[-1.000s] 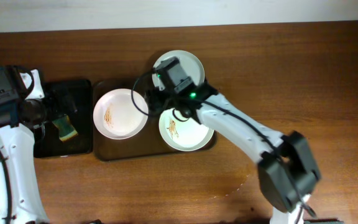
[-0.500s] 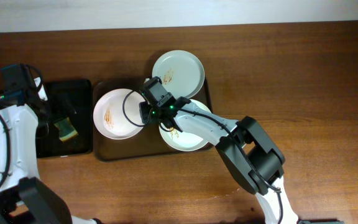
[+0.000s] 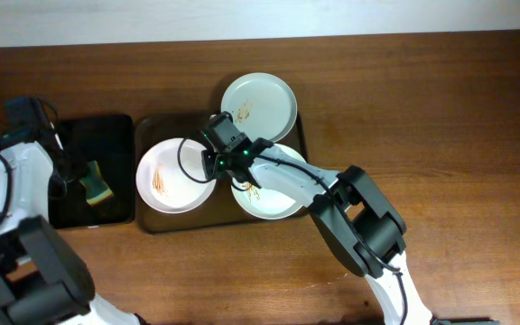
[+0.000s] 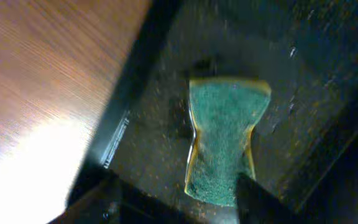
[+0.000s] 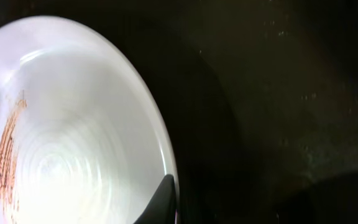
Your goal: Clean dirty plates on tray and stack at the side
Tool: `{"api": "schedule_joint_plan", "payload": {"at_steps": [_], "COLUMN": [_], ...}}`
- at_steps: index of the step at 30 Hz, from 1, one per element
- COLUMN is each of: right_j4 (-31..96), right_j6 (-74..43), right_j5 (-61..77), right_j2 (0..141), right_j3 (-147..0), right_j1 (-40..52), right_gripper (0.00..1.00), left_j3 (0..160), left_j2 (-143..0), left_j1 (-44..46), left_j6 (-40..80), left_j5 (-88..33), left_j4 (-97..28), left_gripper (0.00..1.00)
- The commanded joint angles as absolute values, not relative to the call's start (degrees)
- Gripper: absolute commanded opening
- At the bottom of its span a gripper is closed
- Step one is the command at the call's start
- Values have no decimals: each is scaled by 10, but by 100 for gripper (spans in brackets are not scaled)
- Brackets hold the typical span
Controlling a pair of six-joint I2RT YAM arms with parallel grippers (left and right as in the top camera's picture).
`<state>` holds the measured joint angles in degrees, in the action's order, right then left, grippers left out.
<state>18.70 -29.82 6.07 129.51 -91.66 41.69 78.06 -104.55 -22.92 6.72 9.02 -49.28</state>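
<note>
Three dirty plates lie on the brown-grey tray (image 3: 221, 219): one at the back (image 3: 258, 106), one on the left (image 3: 171, 177) with an orange smear, one on the right (image 3: 264, 194) partly under my right arm. My right gripper (image 3: 213, 165) is shut on the left plate's right rim (image 5: 157, 134), one finger (image 5: 163, 202) lying on the inner side. My left gripper (image 4: 179, 196) hangs open over a green sponge (image 4: 224, 140) on the black tray (image 3: 97, 135); one finger (image 4: 260, 202) overlaps the sponge's near corner, the other (image 4: 104, 202) stands apart from it.
The black tray sits right against the left side of the brown-grey tray. The sponge (image 3: 97, 183) lies near its middle. Bare wooden table (image 3: 441, 117) stretches to the right and along the front. My right arm (image 3: 332, 194) crosses over the right plate.
My right gripper came from the back plate to the left plate's right rim and shut on it. My left gripper's jaws narrowed over the sponge. The left plate shifted slightly forward.
</note>
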Motion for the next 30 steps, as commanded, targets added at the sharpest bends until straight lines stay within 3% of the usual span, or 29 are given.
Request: {"api": "schedule_joint_plan", "payload": {"at_steps": [1, 4, 12, 13, 14, 20, 24, 30], "right_j4": [230, 264, 277, 278, 279, 279, 279, 276], "right_j6": [-294, -287, -264, -263, -261, -253, -253, -253], "right_j5": [69, 69, 74, 76, 78, 129, 176, 178], "right_j2": [1309, 1309, 1309, 1309, 1309, 1309, 1309, 1309], "right_j3": [-940, -955, -959, -959, -959, -959, -959, -959], "right_j1": [419, 419, 404, 404, 404, 388, 351, 344], "right_gripper": [4, 4, 4, 4, 4, 4, 4, 4], "left_j3": [787, 787, 787, 787, 787, 797, 797, 792], "left_j2": [-1095, -1132, -1181, -1181, -1181, -1141, -1062, -1050], "left_j1": [-230, -230, -230, -230, -230, -217, -156, -49], "left_j6": [69, 79, 81, 81, 81, 2, -82, -83], "left_j5": [47, 20, -12, -4, -2, -79, -194, -193], "left_j4": [-504, -504, -455, -445, -441, -482, -497, -489], "left_gripper": [49, 34, 34, 25, 1, 1, 1, 1]}}
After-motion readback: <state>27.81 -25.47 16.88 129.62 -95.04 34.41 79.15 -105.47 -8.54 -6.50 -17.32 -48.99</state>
